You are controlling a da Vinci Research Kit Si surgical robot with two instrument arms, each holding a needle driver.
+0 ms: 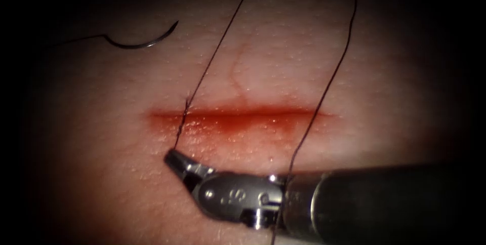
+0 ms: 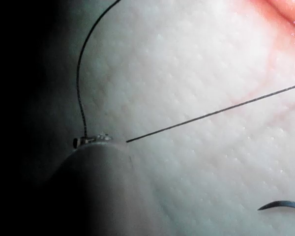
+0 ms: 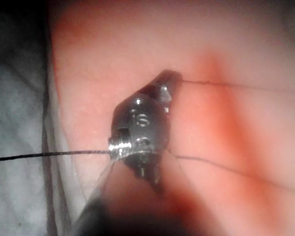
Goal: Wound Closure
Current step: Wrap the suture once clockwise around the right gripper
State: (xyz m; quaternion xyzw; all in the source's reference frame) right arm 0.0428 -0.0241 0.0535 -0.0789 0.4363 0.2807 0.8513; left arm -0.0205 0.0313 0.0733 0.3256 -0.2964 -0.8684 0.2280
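Far to the left of your field the needle (image 1: 143, 42) lies free on the tissue (image 1: 101, 164), well up and away from the cut (image 1: 238, 117), not in the tissue and held by neither tool; its curve opens upward with the point rising to the right, and thread trails from its other end toward the dark edge; the left wrist view shows part of that same curve (image 2: 283, 205) resting on pale skin. Moving right, you meet the left end of the cut, where the thread (image 1: 215, 52) crosses the red fluid (image 1: 243, 123) and runs down to your right tool (image 1: 174, 160); its jaws are closed on the thread at the very tips, just below the cut's left end; the right wrist view shows the same pinch (image 3: 165, 87), the strand leaving the tips taut. Further right, a second strand (image 1: 334, 73) drops across the cut's right part and passes at the tool's wrist, near the shaft (image 1: 385, 199).
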